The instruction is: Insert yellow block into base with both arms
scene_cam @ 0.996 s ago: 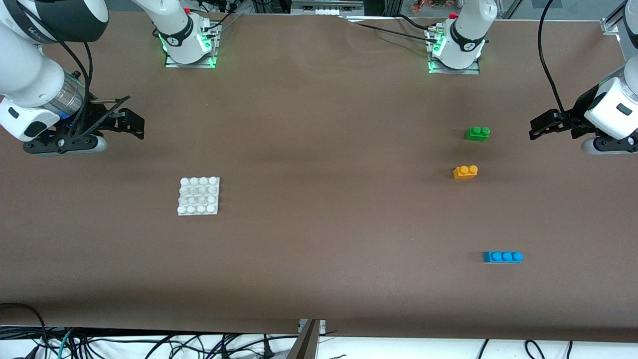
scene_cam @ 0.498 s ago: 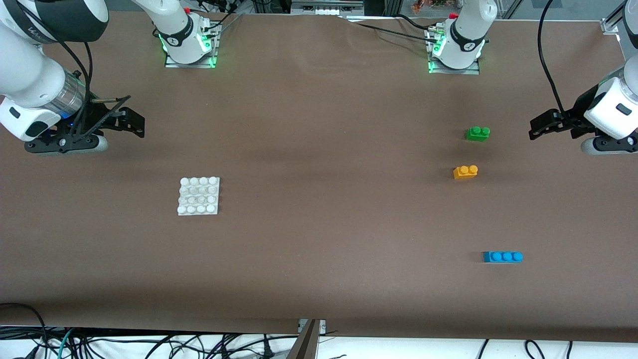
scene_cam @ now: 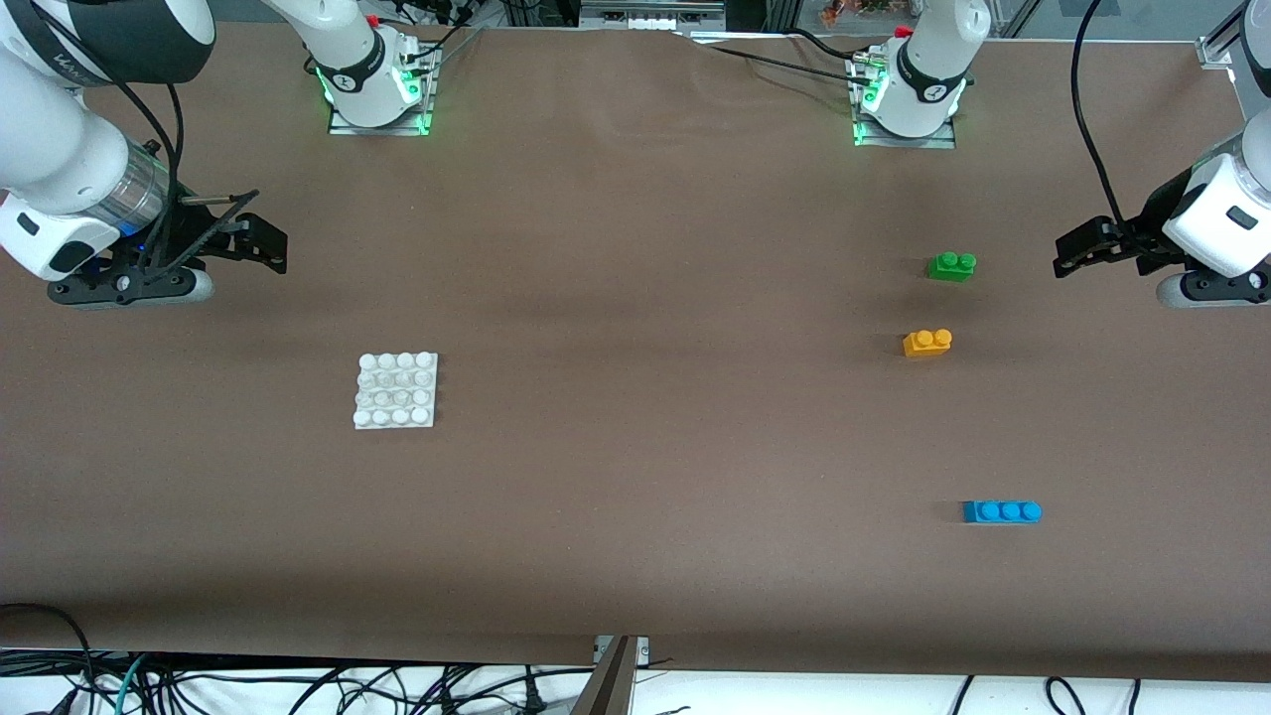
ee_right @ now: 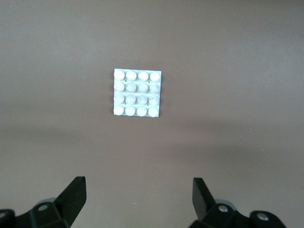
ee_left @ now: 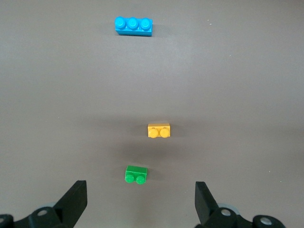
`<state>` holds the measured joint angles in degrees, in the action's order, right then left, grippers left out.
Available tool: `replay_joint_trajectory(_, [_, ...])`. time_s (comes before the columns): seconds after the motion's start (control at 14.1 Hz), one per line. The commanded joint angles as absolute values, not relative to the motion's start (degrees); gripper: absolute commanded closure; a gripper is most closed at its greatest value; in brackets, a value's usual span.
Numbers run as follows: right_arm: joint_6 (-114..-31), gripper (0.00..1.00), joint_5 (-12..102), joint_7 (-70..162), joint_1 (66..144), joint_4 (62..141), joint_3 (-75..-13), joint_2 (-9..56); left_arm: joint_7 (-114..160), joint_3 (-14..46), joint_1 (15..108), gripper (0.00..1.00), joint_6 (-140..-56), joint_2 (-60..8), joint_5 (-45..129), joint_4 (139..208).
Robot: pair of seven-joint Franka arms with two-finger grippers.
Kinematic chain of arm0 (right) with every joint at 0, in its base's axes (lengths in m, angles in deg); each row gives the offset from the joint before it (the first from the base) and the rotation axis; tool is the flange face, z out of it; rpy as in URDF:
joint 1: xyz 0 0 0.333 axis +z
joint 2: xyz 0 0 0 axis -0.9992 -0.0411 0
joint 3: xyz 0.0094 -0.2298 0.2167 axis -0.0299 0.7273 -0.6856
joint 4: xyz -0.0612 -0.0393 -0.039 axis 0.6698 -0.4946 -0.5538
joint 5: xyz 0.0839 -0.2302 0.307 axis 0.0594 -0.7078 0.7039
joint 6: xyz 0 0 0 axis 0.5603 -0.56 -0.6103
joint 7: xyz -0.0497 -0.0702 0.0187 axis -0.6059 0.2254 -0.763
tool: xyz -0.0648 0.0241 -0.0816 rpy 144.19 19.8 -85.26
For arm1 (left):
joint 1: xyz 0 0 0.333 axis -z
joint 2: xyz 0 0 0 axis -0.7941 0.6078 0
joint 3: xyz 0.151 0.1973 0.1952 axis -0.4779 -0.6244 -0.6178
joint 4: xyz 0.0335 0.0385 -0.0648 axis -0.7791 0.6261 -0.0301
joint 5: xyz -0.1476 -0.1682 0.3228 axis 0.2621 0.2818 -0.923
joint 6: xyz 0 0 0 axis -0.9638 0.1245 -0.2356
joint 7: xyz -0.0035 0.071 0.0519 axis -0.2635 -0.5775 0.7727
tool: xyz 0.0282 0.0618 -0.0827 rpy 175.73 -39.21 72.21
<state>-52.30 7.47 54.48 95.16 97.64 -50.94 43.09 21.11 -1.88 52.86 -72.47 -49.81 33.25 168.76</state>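
Note:
The yellow block [scene_cam: 927,343] lies on the brown table toward the left arm's end; it also shows in the left wrist view [ee_left: 159,130]. The white base [scene_cam: 395,390] lies toward the right arm's end and shows in the right wrist view [ee_right: 137,92]. My left gripper [scene_cam: 1077,250] hangs open and empty in the air at the left arm's end of the table, apart from the bricks [ee_left: 141,199]. My right gripper [scene_cam: 263,243] [ee_right: 138,197] hangs open and empty at the right arm's end, apart from the base.
A green two-stud brick [scene_cam: 951,265] lies farther from the front camera than the yellow block. A blue three-stud brick [scene_cam: 1001,511] lies nearer to it. Cables hang below the table's front edge.

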Motion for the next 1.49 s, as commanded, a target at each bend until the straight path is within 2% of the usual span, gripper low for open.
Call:
replay_joint_trajectory(0.0, [-51.85, 0.01, 7.74, 53.48, 94.59, 98.26, -51.03, 44.08, 20.09, -1.75, 52.65, 0.0, -71.17, -49.56, 34.33, 167.47])
replay_joint_trajectory(1.14, [-51.85, 0.01, 7.74, 53.48, 94.59, 98.26, -51.03, 43.99, 20.09, -1.75, 52.65, 0.0, -71.08, -49.56, 34.42, 167.47])
replay_joint_trajectory(1.42, [-54.83, 0.01, 7.74, 53.57, 94.59, 100.8, -51.12, 43.73, 20.09, -1.75, 52.65, 0.0, -71.0, -49.56, 34.42, 167.47])
